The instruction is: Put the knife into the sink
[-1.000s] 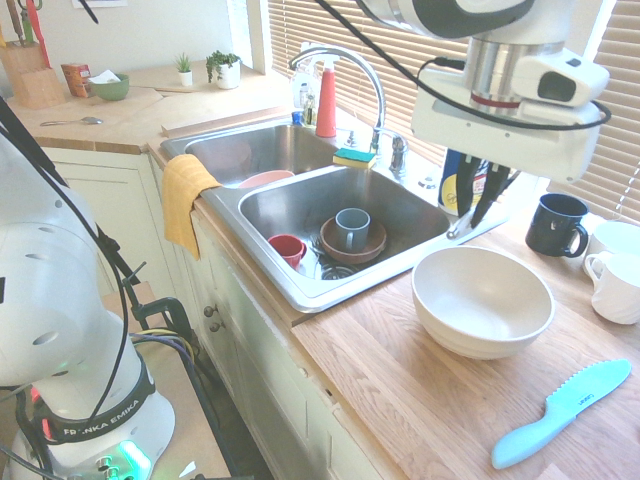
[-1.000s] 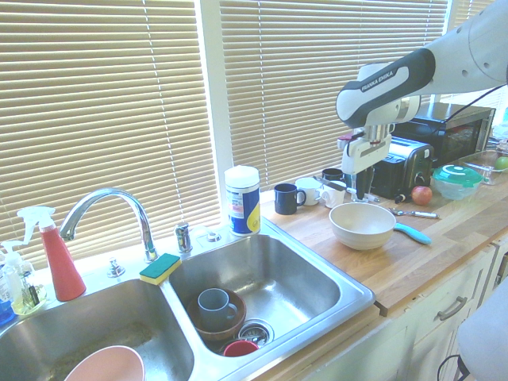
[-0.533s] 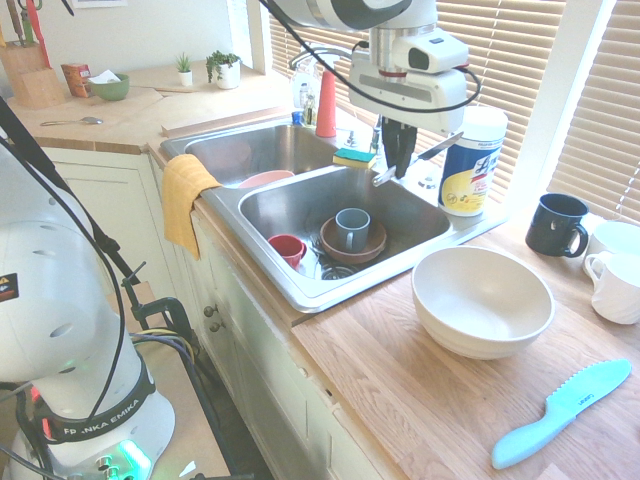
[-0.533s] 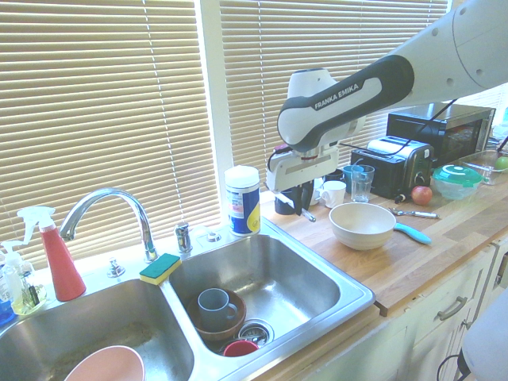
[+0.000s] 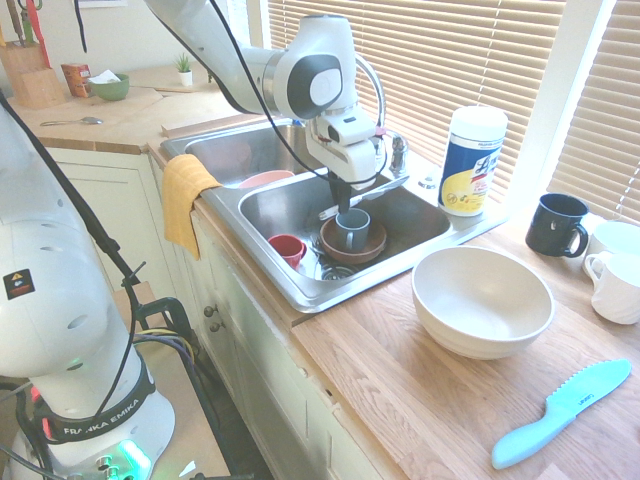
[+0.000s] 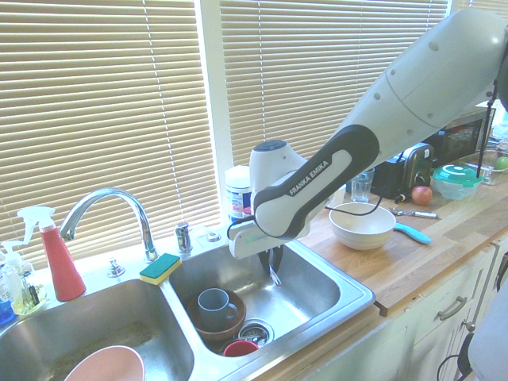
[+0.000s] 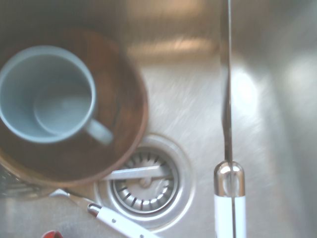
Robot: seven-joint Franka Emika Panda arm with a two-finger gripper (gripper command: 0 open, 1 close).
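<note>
The jaws point(image 5: 343, 207) were pinching the knife point(image 7: 230, 181) over the sink point(image 6: 309, 274); sound placement required lowering it clear of the blue mug point(image 5: 352, 232) before release

Sink point(image 5: 404, 222): brushed stainless steel, sheen streaked. Drain strainer point(image 7: 145, 181), at six o'clock in the basin seen from the second exterior view: polished metal. Faucet point(image 6: 144, 216): glossy chrome. Knife point(image 7: 227, 89): smooth metal blade. Countertop point(image 5: 400, 385): wood, satin, visible grain. Towel point(image 5: 184, 195): soft matt cloth. Serrated knife point(image 5: 563, 413): smooth plastic.
</note>
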